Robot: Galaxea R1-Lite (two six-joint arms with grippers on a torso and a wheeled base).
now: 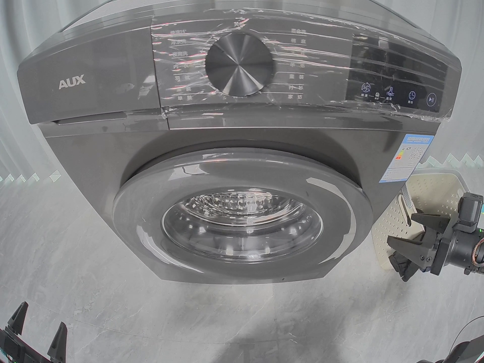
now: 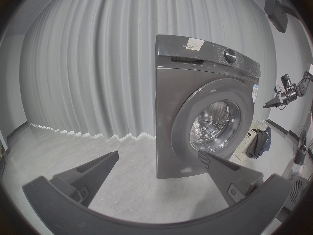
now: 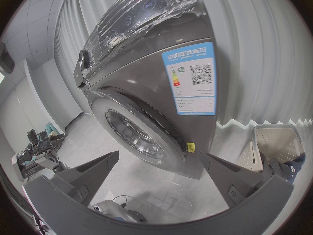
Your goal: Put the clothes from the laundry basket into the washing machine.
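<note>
At the far left, low over the grey floor (image 1: 151, 303), the left pincer (image 1: 40, 322) hangs with its two black fingers spread and nothing between them. It is well apart from the washing machine (image 1: 242, 142), which stands in the middle in front of a pale pleated curtain (image 2: 81, 66). The machine's round door (image 1: 242, 218) is closed, and the steel drum shows through its glass. Above the door a metal dial (image 1: 239, 64) sits in the control panel under a wrinkled sheet of clear film. A blue and white label (image 1: 412, 157) is stuck on the upper right of the machine's front. Just beside the machine's right side, the cream laundry basket (image 1: 438, 192) stands on the floor. The clothes (image 3: 280, 168), dark in colour, hang over the basket's rim. Farthest right, the right pincer (image 1: 401, 228) is in the air in front of the basket, near the machine's lower right edge. Its fingers are spread wide and grip nothing.
</note>
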